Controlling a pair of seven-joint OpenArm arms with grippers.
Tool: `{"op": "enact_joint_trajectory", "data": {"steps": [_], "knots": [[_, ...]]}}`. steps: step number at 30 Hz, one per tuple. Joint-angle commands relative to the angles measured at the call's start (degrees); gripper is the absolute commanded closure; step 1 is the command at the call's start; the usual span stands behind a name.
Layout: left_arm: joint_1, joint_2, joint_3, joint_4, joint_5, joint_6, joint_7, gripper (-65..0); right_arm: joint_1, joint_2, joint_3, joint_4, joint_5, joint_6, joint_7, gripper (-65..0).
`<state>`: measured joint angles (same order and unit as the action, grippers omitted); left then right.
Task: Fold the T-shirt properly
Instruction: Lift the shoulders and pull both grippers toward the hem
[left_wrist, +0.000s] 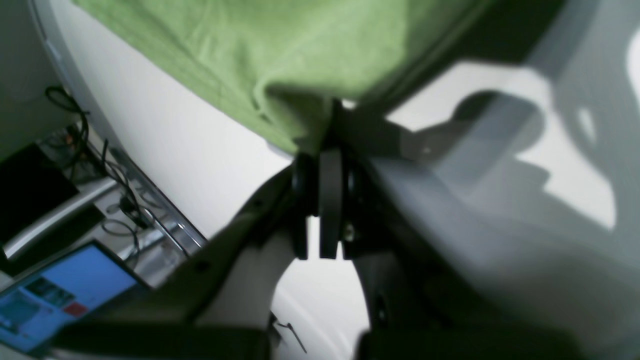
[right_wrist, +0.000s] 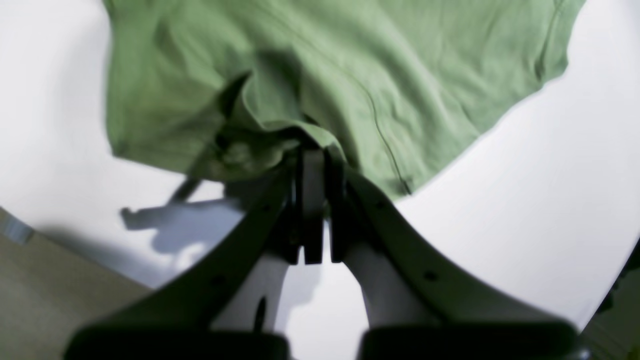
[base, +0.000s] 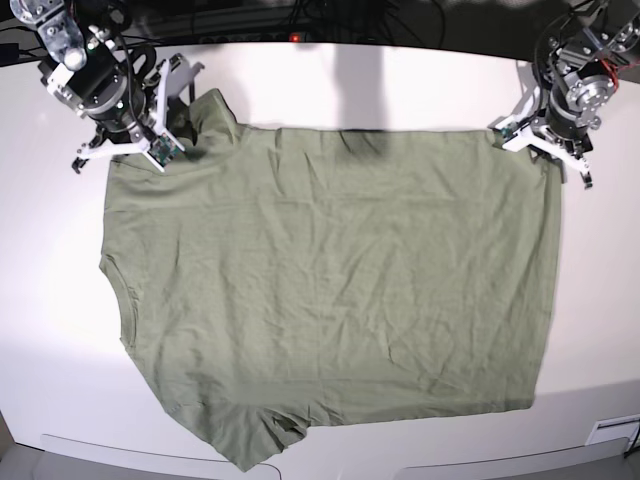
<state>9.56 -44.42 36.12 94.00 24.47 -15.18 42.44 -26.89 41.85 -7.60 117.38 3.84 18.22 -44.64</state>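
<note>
The olive-green T-shirt (base: 330, 280) lies wrinkled with its near part on the white table (base: 400, 80), its far edge held up by both grippers. Its collar is at the left and its hem at the right, with one sleeve at the far left corner and the other at the near edge. My left gripper (base: 530, 140) is at the far right corner and is shut on the hem corner; in the left wrist view the jaws (left_wrist: 325, 135) pinch a bunched tip of cloth (left_wrist: 260, 55). My right gripper (base: 165, 150) is at the far left, shut on the shoulder by the sleeve. In the right wrist view its jaws (right_wrist: 312, 150) clamp a fold of the T-shirt (right_wrist: 350, 65).
The table's rounded edge (left_wrist: 75, 95) runs close beside the left gripper. Beyond it are cables (left_wrist: 115, 190) and a lit laptop screen (left_wrist: 55, 295). Dark equipment and wires line the far side of the table (base: 300, 20). The near table edge (base: 120, 445) lies just below the lower sleeve.
</note>
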Motion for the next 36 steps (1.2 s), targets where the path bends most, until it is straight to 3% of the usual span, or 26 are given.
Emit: {"op": "enact_joint_trajectory", "data": {"steps": [1, 7, 10, 17, 24, 36], "knots": [[-1.0, -0.5, -0.1, 0.6, -0.5, -0.5, -0.6, 0.0, 1.1, 0.8, 0.5, 1.0, -0.3, -0.6, 0.7, 0.0], [-6.2, -0.5, -0.1, 0.6, -4.5, -0.5, -0.7, 0.0, 5.2, 0.2, 0.5, 0.7, -0.3, -0.6, 1.6, 0.0], [-8.9, -0.4, -0.1, 0.6, -7.4, -0.5, -0.6, 0.0, 7.7, -1.6, 0.5, -1.4, -0.3, -0.7, 2.3, 0.0], [-13.6, -0.3, -0.1, 0.5, -8.5, -0.5, -0.4, 0.0, 13.8, -6.2, 0.5, -8.2, 0.0, -0.6, 4.2, 0.0], [-17.0, -0.3, -0.1, 0.5, -8.5, -0.4, -0.4, 0.0, 20.7, -7.1, 0.5, -13.3, 1.6, -0.6, 5.2, 0.0], [-22.7, 3.3, -0.1, 0.5, -9.6, 6.2, -2.0, 0.0, 33.5, -7.1, 0.4, -22.9, 4.3, 0.3, 6.7, 0.0]]}}
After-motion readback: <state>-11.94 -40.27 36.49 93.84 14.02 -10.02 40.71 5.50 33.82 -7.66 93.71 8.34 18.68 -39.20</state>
